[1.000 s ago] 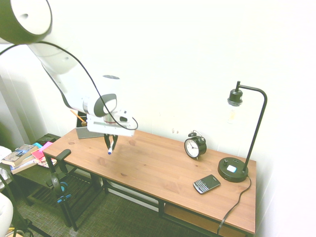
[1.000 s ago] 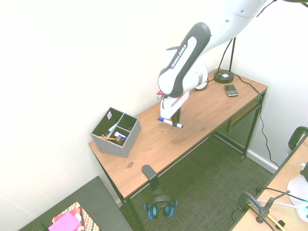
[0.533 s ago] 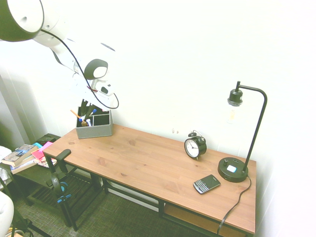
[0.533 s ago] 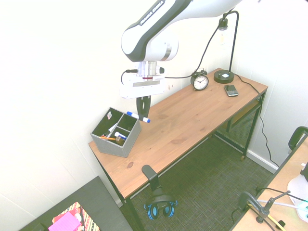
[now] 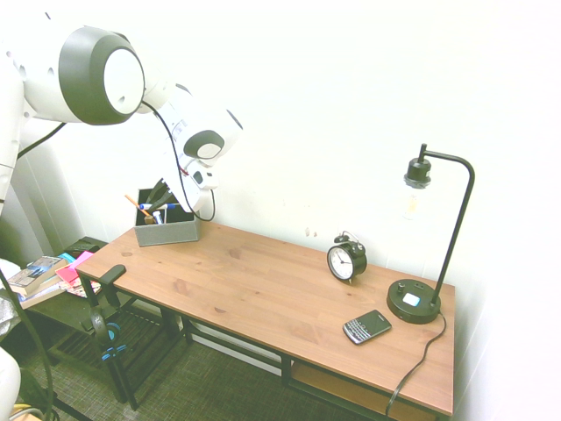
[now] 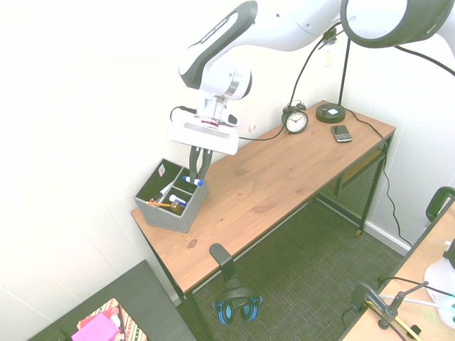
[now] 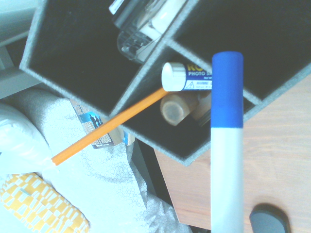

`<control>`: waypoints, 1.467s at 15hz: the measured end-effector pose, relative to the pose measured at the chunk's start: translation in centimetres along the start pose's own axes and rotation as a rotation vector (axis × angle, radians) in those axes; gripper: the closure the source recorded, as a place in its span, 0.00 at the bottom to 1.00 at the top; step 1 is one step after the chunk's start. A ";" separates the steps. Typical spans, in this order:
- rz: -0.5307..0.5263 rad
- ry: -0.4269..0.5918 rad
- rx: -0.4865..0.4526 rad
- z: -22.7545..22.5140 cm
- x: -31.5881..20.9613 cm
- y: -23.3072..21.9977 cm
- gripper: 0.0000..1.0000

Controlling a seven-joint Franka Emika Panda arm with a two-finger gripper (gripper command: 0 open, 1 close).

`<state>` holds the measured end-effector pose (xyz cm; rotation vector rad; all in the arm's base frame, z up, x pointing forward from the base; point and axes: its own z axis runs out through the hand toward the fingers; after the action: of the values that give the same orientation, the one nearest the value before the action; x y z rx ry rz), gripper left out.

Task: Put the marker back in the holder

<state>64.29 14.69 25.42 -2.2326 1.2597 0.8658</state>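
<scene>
Pincer [image 6: 197, 175] clenched on the marker [image 6: 189, 180], fingers pinching the white barrel, blue cap sticking out to one side. Held in the air, not yet inside any compartment. Directly beneath the pincer: the grey holder [image 6: 173, 204], standing at the wall end of the wooden surface [image 6: 277, 177], its dark inner compartments open upward. Marker hanging just above the holder's near rim, apart from it.

Close under the wrist: blue cap [image 7: 227, 90] and white barrel crossing over the holder's divider walls [image 7: 146, 73]. Below the pincer, inside the holder, an orange pencil [image 7: 109, 125] leaning out over the rim, a glue stick with a blue label [image 7: 189, 77], and a small brownish bottle [image 7: 175, 108]; a white and black item in the adjoining compartment, too blurred to name.

Well away from the pincer, toward the far end of the surface: an alarm clock [image 5: 346, 259], a black phone [image 5: 366, 327] lying flat, and a black desk lamp [image 5: 429, 254]. Below the pincer and off the surface's edge, headphones [image 6: 236, 307] hanging at the frame.
</scene>
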 end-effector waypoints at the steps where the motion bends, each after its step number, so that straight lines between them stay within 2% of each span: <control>1: 0.013 -0.003 0.000 0.2 0.5 0.1 1.00; 4: 0.048 -0.013 0.002 0.8 2.2 0.4 1.00; 5: 0.064 -0.016 0.003 1.1 2.7 0.1 0.00; 10: 0.092 -0.035 -0.004 3.0 5.2 -2.6 0.00; 18: 0.080 -0.023 0.022 1.1 6.1 -3.8 0.00; 20: 0.039 0.047 -0.005 -0.6 4.8 -3.9 0.00; 22: -0.018 0.148 -0.047 -3.0 1.0 -3.7 0.00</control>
<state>68.86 14.04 27.07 -2.3791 1.2948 0.7429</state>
